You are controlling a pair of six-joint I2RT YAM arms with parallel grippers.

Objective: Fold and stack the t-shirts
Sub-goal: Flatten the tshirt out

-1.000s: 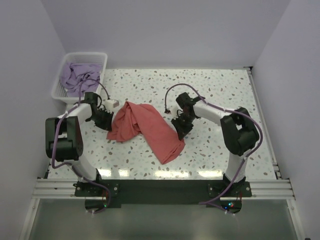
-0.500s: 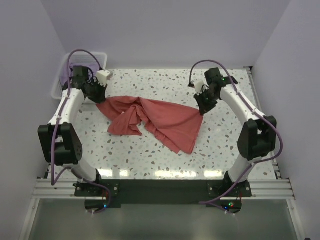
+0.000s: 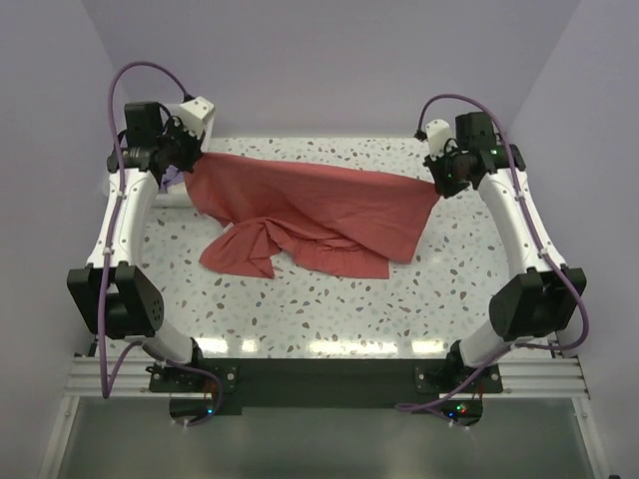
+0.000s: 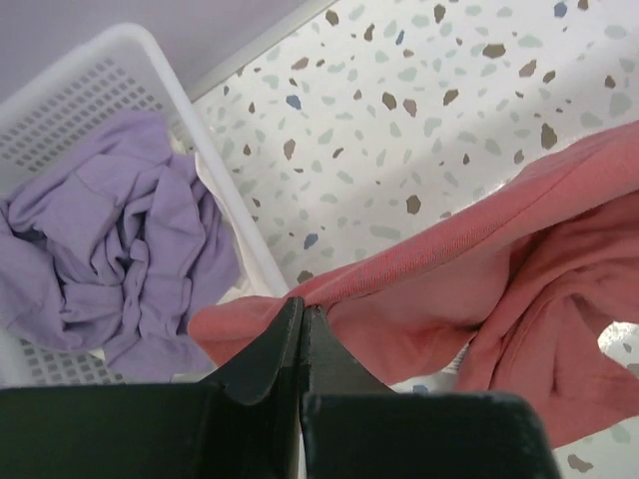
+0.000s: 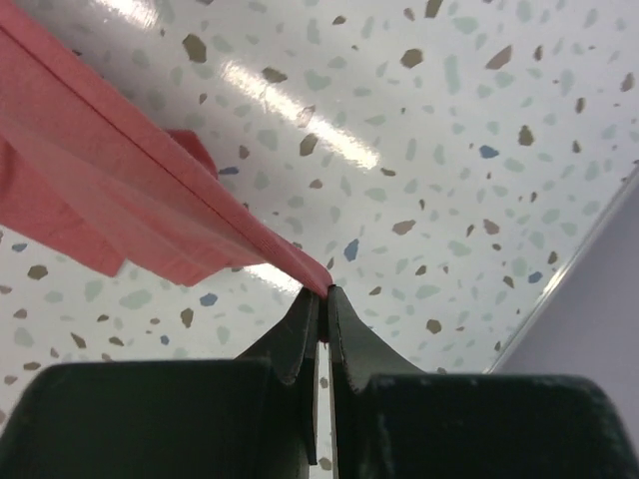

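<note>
Left end effector pinched tight on coral-red t-shirt at far left; right end effector pinched tight on its far-right corner; lavender t-shirt crumpled in basket.

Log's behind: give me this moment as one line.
left gripper: shut on coral-red t-shirt edge | right gripper: shut on opposite edge | shirt: stretched between grippers, lower part on table | lavender t-shirt: crumpled in basket

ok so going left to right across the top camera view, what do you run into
left fingers, shut on one corner of the shirt → coral-red t-shirt, stretched between the two arms → right fingers, shut on the opposite corner
</note>
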